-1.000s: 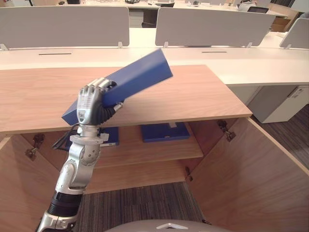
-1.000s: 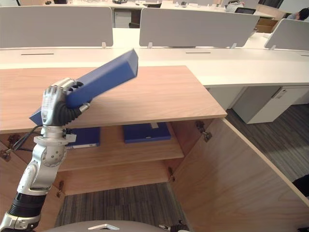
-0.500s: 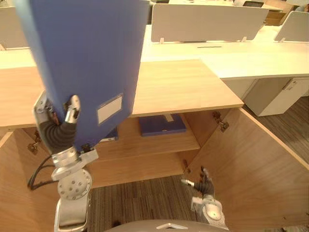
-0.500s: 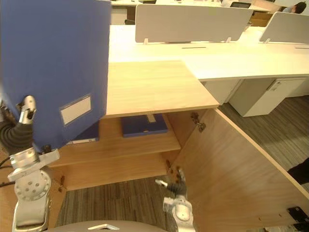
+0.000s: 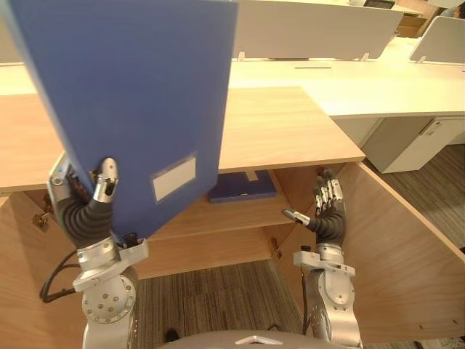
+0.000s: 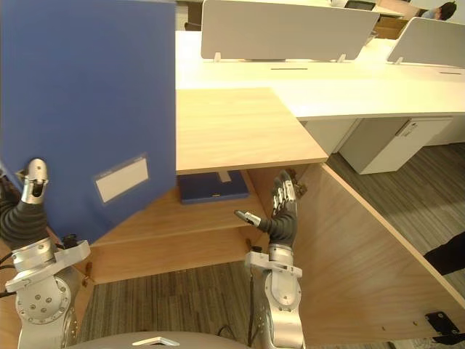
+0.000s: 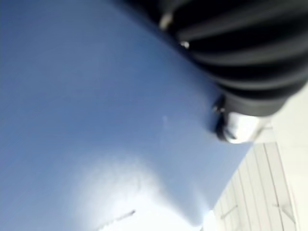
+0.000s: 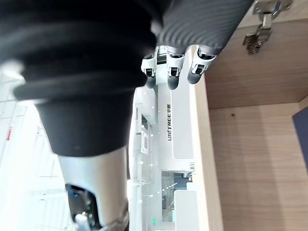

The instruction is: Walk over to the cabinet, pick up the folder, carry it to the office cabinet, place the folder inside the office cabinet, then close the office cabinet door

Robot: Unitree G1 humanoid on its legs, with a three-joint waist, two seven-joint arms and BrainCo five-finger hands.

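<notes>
Left hand [image 5: 106,182] clasps the folder [image 5: 138,87]; right hand [image 5: 328,212] splayed.

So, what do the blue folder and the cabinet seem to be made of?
The blue folder, held up by the left hand: probably plastic-covered board; its face is smooth, stiff and flat, with a soft sheen. The cabinet: likely matte wood-look laminate or veneer on board; even light grain runs over top, shelf and open door, though solid wood cannot be ruled out.

The folder [image 5: 138,94] hides the fingers of your left hand [image 5: 106,180]. Its top is cut off at the view's edge.
</notes>
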